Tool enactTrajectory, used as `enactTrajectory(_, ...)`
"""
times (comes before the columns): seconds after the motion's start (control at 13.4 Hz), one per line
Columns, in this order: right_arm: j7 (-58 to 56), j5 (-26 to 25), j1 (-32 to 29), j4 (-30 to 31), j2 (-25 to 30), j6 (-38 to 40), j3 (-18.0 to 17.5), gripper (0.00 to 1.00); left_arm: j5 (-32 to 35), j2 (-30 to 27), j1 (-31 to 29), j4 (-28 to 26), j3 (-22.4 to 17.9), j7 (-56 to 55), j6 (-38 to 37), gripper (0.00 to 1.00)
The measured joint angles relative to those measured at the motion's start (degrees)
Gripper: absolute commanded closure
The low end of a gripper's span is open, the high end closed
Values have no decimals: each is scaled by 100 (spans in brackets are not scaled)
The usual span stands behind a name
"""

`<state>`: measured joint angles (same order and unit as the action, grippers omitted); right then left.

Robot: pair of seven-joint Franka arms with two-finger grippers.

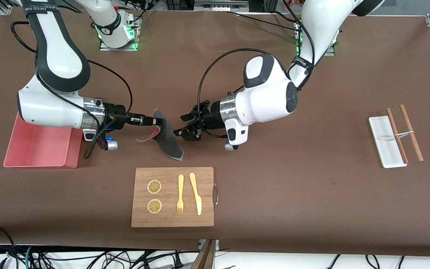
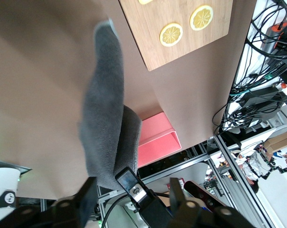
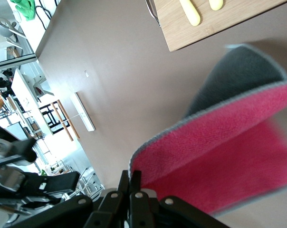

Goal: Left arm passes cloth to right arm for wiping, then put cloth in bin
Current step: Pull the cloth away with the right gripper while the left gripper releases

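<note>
**A:** The cloth [image 1: 164, 136] hangs at centre frame, pinched at its upper edge by my right gripper [image 1: 158, 121] — fingers clamped on it. My left gripper [image 1: 185, 129] just beside it has its fingers spread, holding nothing.

**B:** So back the left away cleanly first?

**A:** Yes, I'd say, then wipe — it's floppy pile, grey outside, pink-red inside, folding on itself. The bin [image 1: 39, 149], rigid pink plastic, sits at the left edge.

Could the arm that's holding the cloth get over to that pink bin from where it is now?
Probably yes. The right end effector is shut on the cloth, held up in the air, and the bin sits just beside that arm's wrist at its end of the table, with nothing between them.
</note>
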<state>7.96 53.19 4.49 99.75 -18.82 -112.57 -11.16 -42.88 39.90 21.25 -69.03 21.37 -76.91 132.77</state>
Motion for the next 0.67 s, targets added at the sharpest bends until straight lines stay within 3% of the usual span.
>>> enactTrajectory(0.3,151,-659,39,100,-94,47,-24,100,1373,-572,-939,82,-36,-11,-2040,0)
enactTrajectory(0.67,1362,-1579,453,179,-534,-725,-418,100,2027,-1386,-2147,100,-42,869,-4813,0)
